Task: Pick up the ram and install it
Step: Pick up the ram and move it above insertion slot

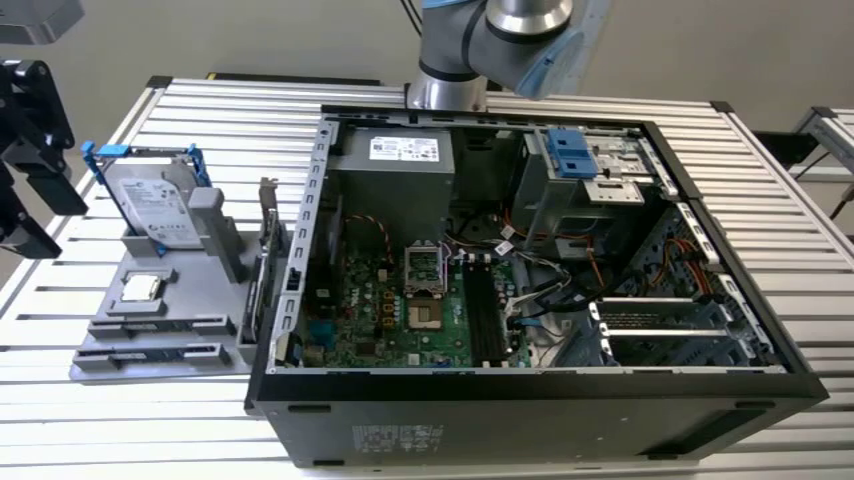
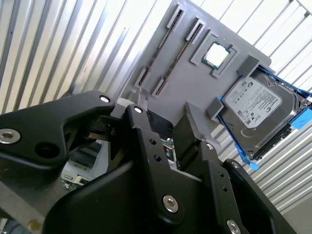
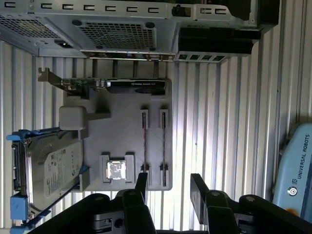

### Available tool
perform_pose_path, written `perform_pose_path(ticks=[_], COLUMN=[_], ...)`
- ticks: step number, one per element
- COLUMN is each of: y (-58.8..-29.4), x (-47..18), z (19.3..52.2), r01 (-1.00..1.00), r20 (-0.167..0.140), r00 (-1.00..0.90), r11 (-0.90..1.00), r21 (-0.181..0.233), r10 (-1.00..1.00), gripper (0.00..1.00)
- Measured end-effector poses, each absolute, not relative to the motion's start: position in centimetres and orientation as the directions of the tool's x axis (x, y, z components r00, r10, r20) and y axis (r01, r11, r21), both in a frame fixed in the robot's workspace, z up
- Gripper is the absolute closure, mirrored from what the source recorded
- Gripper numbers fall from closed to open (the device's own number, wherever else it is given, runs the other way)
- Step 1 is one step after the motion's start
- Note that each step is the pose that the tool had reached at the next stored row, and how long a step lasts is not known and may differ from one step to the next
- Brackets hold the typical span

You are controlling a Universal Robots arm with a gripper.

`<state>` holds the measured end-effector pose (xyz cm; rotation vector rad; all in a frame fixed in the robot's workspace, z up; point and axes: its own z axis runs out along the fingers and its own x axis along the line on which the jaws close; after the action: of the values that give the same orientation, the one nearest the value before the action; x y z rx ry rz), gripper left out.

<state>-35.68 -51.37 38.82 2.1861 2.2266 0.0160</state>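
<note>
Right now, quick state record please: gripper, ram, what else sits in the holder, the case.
gripper: fingers open, holding nothing, nearest the ram
ram: two slim sticks, side by side on edge in the gray holder, second stick; neither gripped
also in holder: processor, hard drive in blue frame, bracketed card
case: side open, motherboard exposed, beside the holder
status: ram not yet picked up
</note>
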Motion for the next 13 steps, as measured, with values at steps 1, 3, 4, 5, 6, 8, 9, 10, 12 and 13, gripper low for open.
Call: perform_pose_path(ticks=[1,3,4,5,6,8,9,10,12,13], y=[-51.37,-51.37,-51.37,-51.37,-51.37,-51.37,-51.37,-51.37,-51.37,-51.37], x=[-35.68,-35.68,-35.68,-35.68,-35.68,-35.68,-35.68,-35.68,-35.68,-35.67], z=[38.78,38.68,38.63,38.58,38.53,38.43,38.38,38.33,38.25,38.21], r01=[1.0,0.999,0.999,0.999,0.999,0.999,0.999,0.999,0.998,0.998], r20=[-0.008,-0.008,-0.008,-0.008,-0.008,-0.008,-0.008,-0.008,-0.008,-0.008], r00=[-0.022,-0.029,-0.032,-0.035,-0.038,-0.044,-0.047,-0.05,-0.055,-0.058], r11=[0.022,0.029,0.032,0.036,0.039,0.044,0.047,0.05,0.055,0.058], r21=[0.022,0.022,0.022,0.022,0.022,0.022,0.022,0.022,0.022,0.022], r10=[1.0,1.0,0.999,0.999,0.999,0.999,0.999,0.999,0.998,0.998], gripper=[0.0,0.0,0.0,0.0,0.0,0.0,0.0,0.0,0.0,0.0])
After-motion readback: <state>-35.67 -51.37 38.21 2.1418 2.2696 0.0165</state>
